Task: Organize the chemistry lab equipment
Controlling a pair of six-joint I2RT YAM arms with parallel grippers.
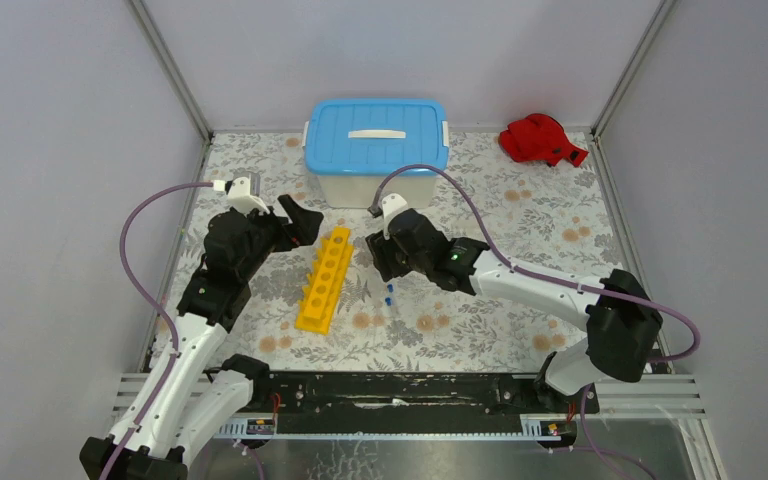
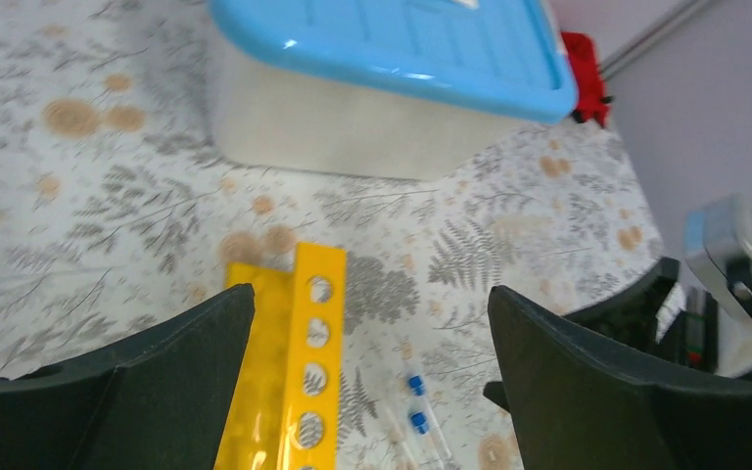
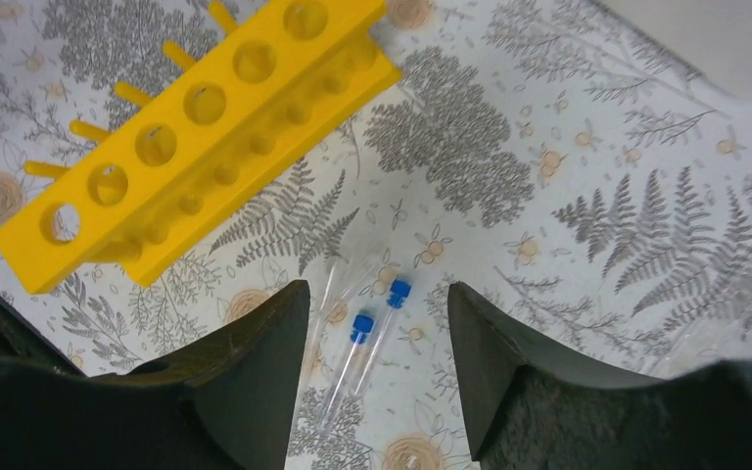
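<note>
Left gripper (image 2: pixel 370 294) and right gripper (image 3: pixel 377 286) both wide, empty; apparently two blue-capped tubes (image 3: pixel 361 326) beside yellow rack (image 3: pixel 181 124).

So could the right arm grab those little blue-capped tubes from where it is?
Probably yes: the right gripper is open well above the two blue-capped tubes, which lie on the table clear of the yellow rack, with nothing covering them.

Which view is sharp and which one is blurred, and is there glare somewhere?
Right wrist: sharp, the yellow rack and the blue-capped tubes are crisp. Left wrist: soft all over, with glare streaks on the tub's blue lid. Top external: even light and faint shadows, but the tubes show only as small blue dots.
</note>
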